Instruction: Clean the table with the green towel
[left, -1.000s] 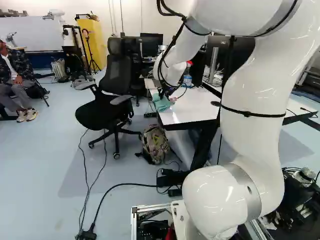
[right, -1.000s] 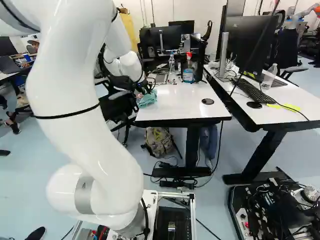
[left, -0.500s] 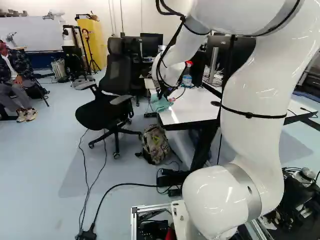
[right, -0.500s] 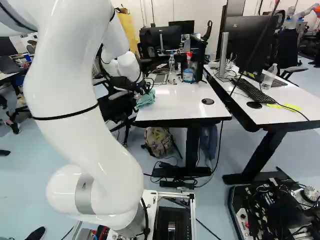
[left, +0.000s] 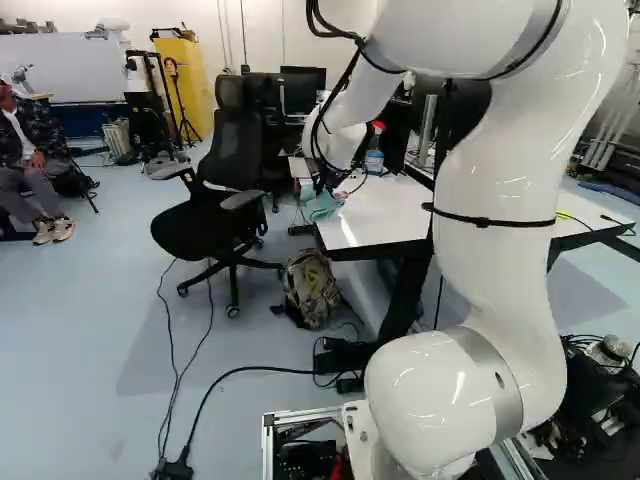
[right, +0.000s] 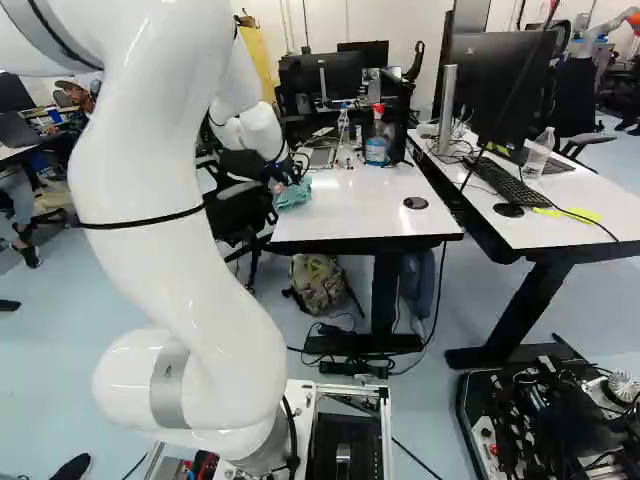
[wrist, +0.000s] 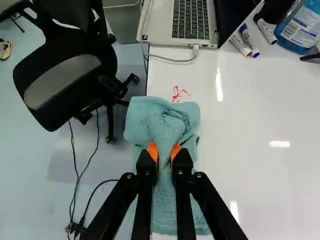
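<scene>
Towel (wrist: 162, 122), one, between two orange pads (wrist: 153, 150); markers (wrist: 249, 40), three

Left n right base cams both catch the white desk (right: 360, 215) from well back; wrist cam's close, looking down at it.

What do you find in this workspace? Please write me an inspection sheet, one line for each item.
Surface: white table; red marks just ahead of the towel.
Job's things: green towel, bunched, partly past the table's edge.
Clutter: laptop, markers and bottle beyond the red marks.
Hand: the hand is shut on the green towel.
Cables: white cable at the laptop; black cable on the floor.
Surroundings: office chair beside the table; backpack on the floor.
</scene>
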